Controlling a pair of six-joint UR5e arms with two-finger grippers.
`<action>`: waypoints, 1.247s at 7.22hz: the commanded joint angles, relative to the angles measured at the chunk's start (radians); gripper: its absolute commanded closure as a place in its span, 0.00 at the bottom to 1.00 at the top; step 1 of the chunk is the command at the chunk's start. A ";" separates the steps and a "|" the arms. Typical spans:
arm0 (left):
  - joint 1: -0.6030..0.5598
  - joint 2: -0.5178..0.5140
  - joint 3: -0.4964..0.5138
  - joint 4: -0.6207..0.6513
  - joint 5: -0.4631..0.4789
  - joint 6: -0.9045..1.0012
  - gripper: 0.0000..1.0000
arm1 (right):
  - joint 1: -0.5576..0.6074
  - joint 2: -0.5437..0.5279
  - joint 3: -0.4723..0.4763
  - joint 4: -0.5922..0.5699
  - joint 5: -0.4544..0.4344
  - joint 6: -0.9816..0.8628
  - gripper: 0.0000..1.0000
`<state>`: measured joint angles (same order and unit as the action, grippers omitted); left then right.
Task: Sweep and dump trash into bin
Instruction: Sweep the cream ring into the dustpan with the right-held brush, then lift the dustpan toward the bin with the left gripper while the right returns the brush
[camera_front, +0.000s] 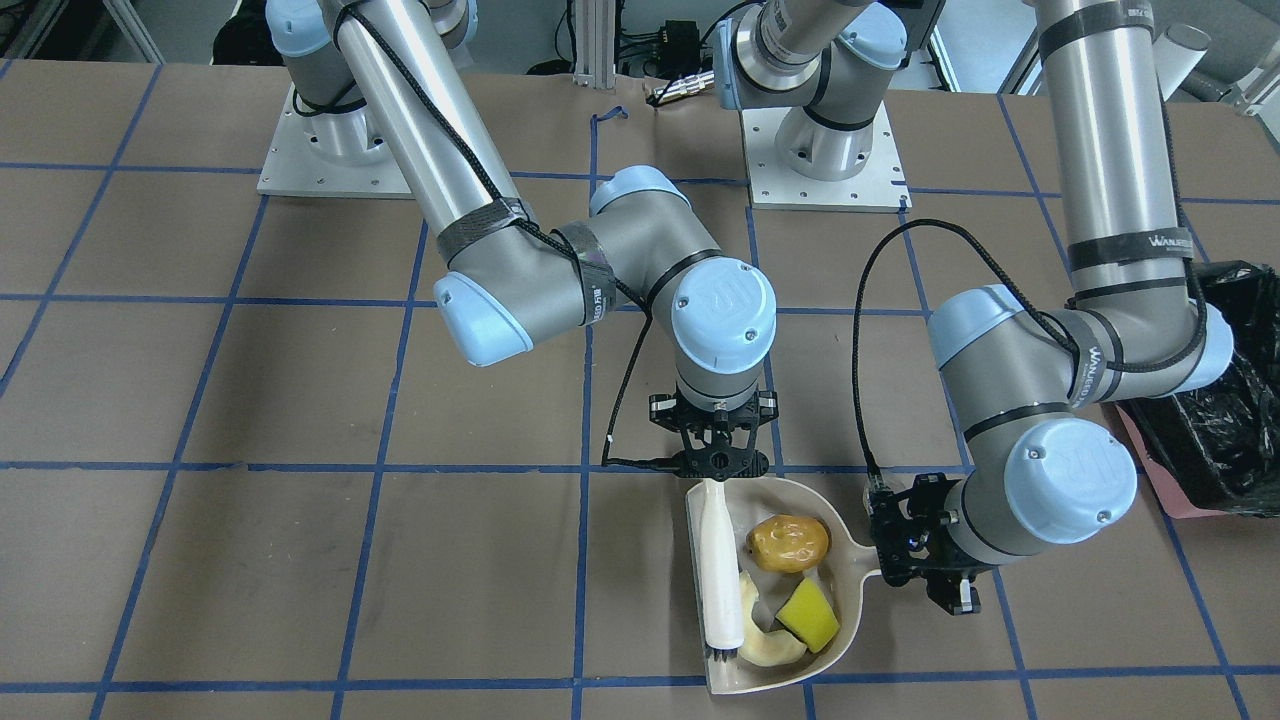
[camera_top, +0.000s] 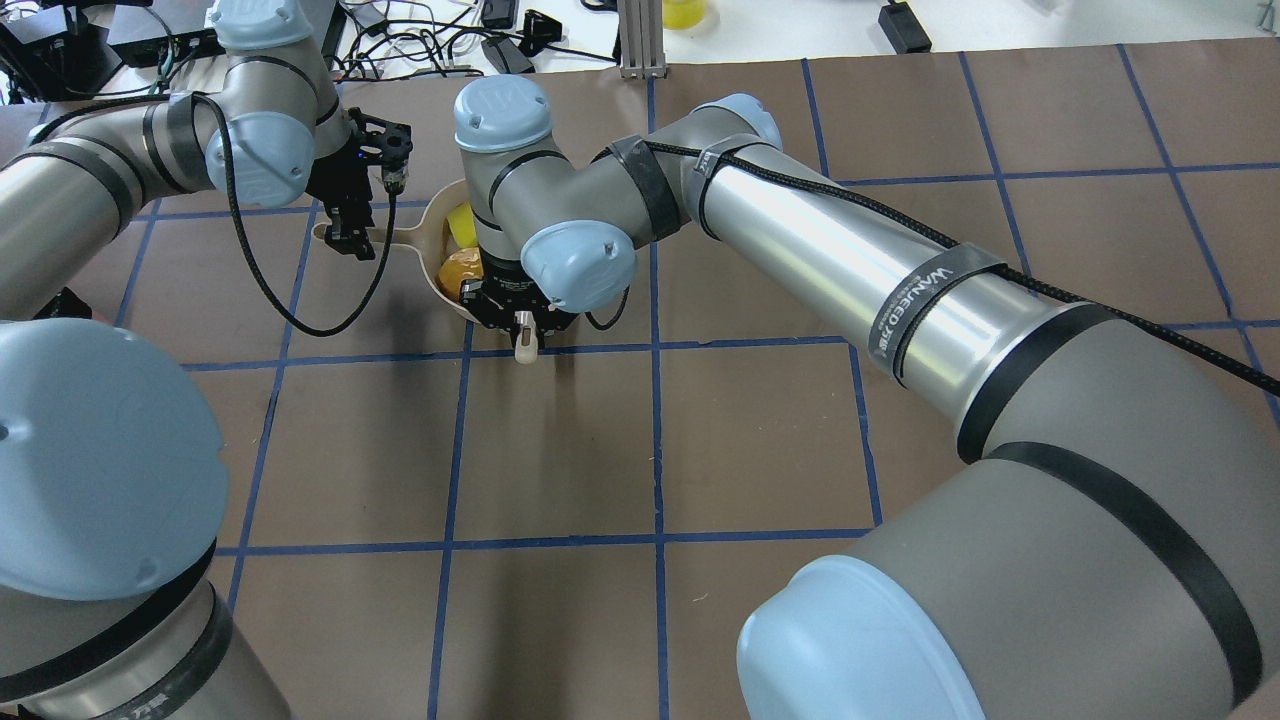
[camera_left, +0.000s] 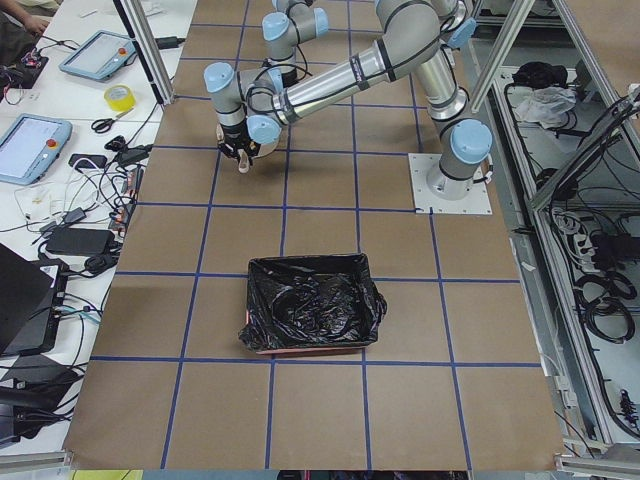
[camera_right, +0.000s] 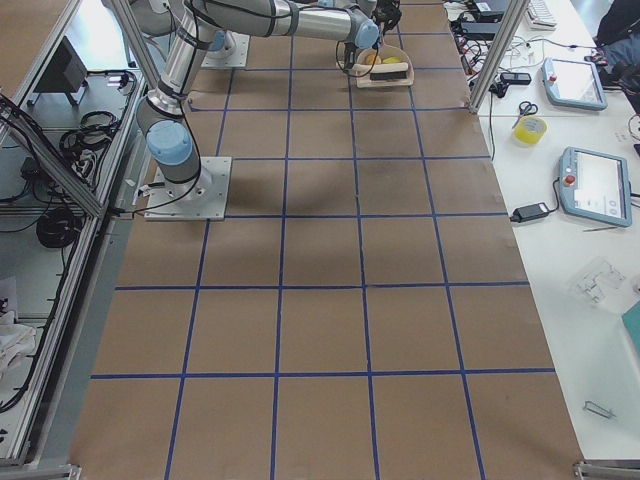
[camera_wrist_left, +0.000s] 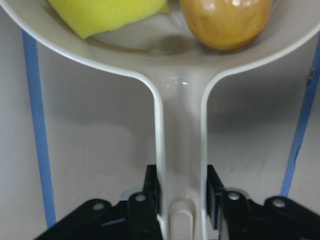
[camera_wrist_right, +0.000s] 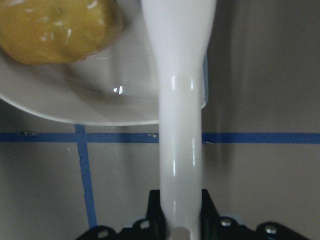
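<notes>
Evidently the sweeping was as good as done. Near the front-facing view's middle, the right gripper (camera_front: 715, 462) was clamped on the handle end of the white brush (camera_front: 720, 570). The brush lay just inside the straight open edge of the beige dustpan (camera_front: 852, 600).

All the trash sat in the pan: the potato-shaped lump (camera_front: 788, 543) nearest the robot, the yellow wedge (camera_front: 808, 614) beyond it, and the cream curved slice (camera_front: 765, 648) just beside the bristles. Next along, the left gripper (camera_front: 890, 568) was closed on the pan's handle. At the far right stood the bin (camera_front: 1225, 440), well apart from the pan. By my reading, what remained was to carry the loaded pan across and tip it in.

Only the front-facing view showed all three pieces; from overhead the right wrist hid the slice and the brush head. The wrist cameras made the grips plain, with fingers pressed against both sides of each handle. The left side view gave the whole bin, its black liner open, with no piece visible inside it.
</notes>
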<state>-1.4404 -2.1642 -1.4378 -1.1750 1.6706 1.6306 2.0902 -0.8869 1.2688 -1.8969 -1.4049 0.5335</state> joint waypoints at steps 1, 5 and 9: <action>0.000 0.001 -0.003 0.000 0.000 0.000 0.95 | -0.069 -0.051 0.009 0.118 -0.053 -0.015 1.00; 0.038 0.033 -0.004 -0.011 -0.121 -0.002 0.96 | -0.472 -0.245 0.090 0.306 -0.063 -0.290 1.00; 0.159 0.113 0.013 -0.130 -0.172 0.055 0.96 | -0.775 -0.346 0.346 0.213 -0.201 -0.796 1.00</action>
<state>-1.3296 -2.0796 -1.4274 -1.2755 1.5049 1.6556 1.4048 -1.2203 1.5423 -1.6268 -1.5489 -0.0932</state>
